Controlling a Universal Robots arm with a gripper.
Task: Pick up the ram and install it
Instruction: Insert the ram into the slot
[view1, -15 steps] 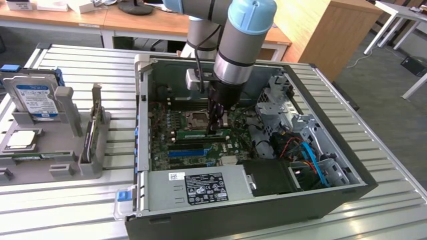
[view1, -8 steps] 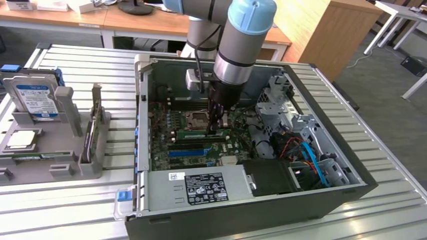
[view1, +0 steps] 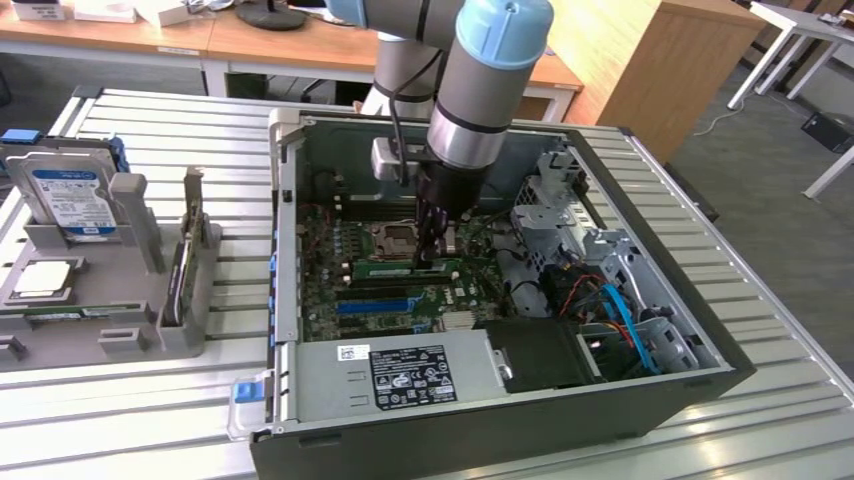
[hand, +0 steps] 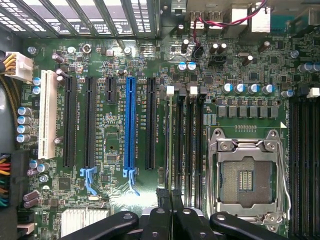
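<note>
On a slatted metal bench (view1: 147, 420) lies an open computer case (view1: 467, 450), its motherboard (view1: 334, 290) facing up. At the exterior view's left, a grey fixture (view1: 134, 335) on the same surface carries a hard drive (view1: 70, 200). Behind the bench are wooden desks (view1: 267, 45) and a grey floor.

The arm (view1: 494, 80) comes down nearly upright into the middle of the case, its wrist just above the board. The end effector (view1: 430, 255) is pinched narrow, fingertips almost meeting, on the top edge of the ram (view1: 387, 268). The ram stands on edge in a slot just beside the processor socket (view1: 400, 238), green face and pale label towards the exterior camera. From the wrist, the end effector (hand: 169, 194) sits over the dark memory slots between the long blue slot (hand: 131, 125) and the open socket (hand: 247, 175).
</note>
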